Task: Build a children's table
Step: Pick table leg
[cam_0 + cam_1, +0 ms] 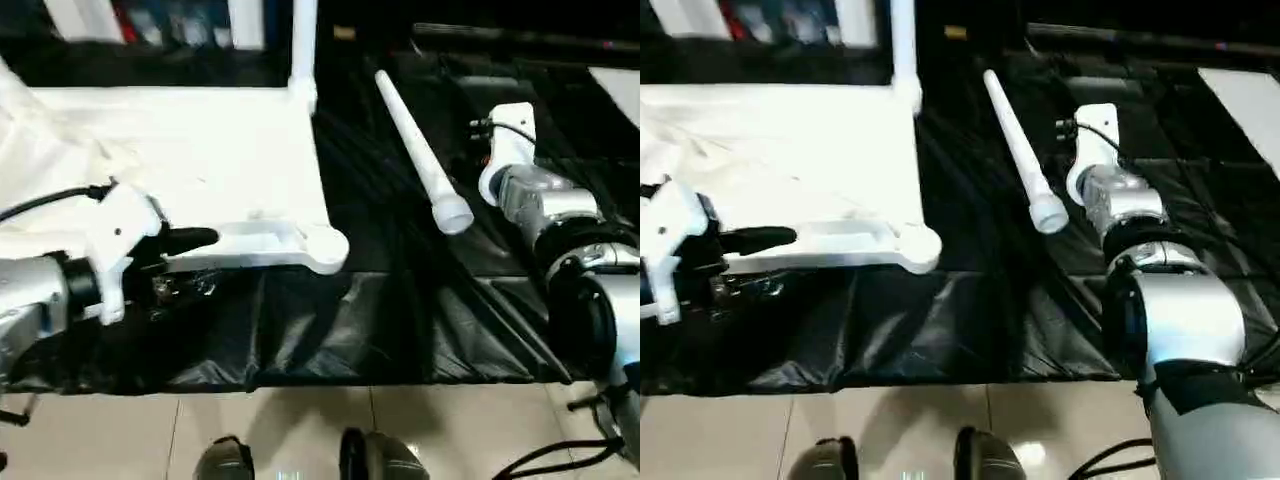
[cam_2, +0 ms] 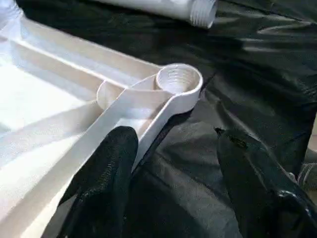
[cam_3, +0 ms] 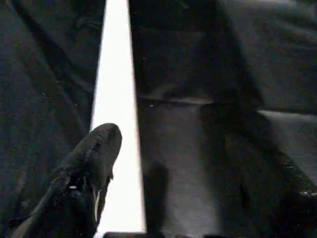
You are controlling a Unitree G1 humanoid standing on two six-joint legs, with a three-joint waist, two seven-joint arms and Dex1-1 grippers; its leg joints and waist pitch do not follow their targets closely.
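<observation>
Lying loose on the crinkled black plastic sheet (image 1: 400, 320): a long white round plastic tube leg (image 1: 420, 150), long axis running away from the robot with its wider threaded end nearest, just left of the right gripper (image 3: 163, 173), jaws wide and empty, one black finger (image 3: 94, 163) beside the tube, apparently not touching. Nearer the left gripper (image 2: 173, 188), also spread and clasping nothing: the upturned white rimmed plastic tabletop (image 1: 200, 150), one finger over its near rim short of the empty threaded corner socket (image 2: 178, 82), a second leg (image 1: 303, 45) upright in the far corner. Beyond the sheet's near edge, pale tiled floor (image 1: 100, 440); room dark behind.
</observation>
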